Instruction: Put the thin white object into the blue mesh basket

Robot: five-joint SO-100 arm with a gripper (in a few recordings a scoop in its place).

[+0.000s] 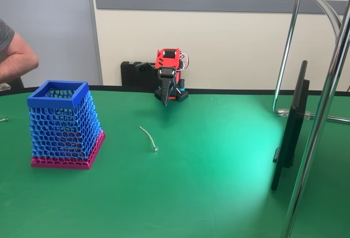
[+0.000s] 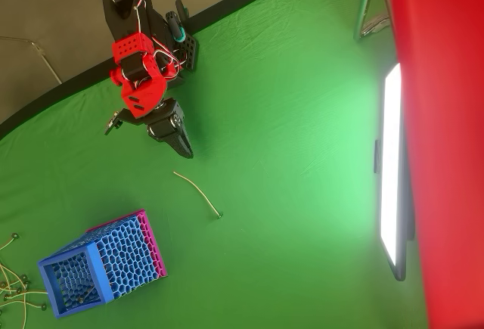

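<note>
In the overhead view, several more thin pale sticks with small dark knobs (image 2: 17, 287) are seen scattered at the table's left edge beside the blue mesh basket (image 2: 98, 265); in the fixed view only one small grey bit (image 1: 4, 120) is caught there, left of the basket (image 1: 64, 126). A person's forearm (image 1: 15, 58) is shown at the far left in the fixed view.

The basket is seen as a tall tapered honeycomb lattice with a solid blue square rim and a magenta base band, standing upright on the smooth green table (image 1: 208, 194). The thin white object (image 1: 148, 138) (image 2: 198, 193) is a slender, slightly curved stick with a small knob at its near end; it lies flat on the cloth, right of the basket and well apart from it, between the basket and the arm.

The red and black arm is folded low over its base at the far edge. The gripper (image 1: 165, 100) is pointed down at the table with nothing held; whether its jaws are parted cannot be told.
</note>
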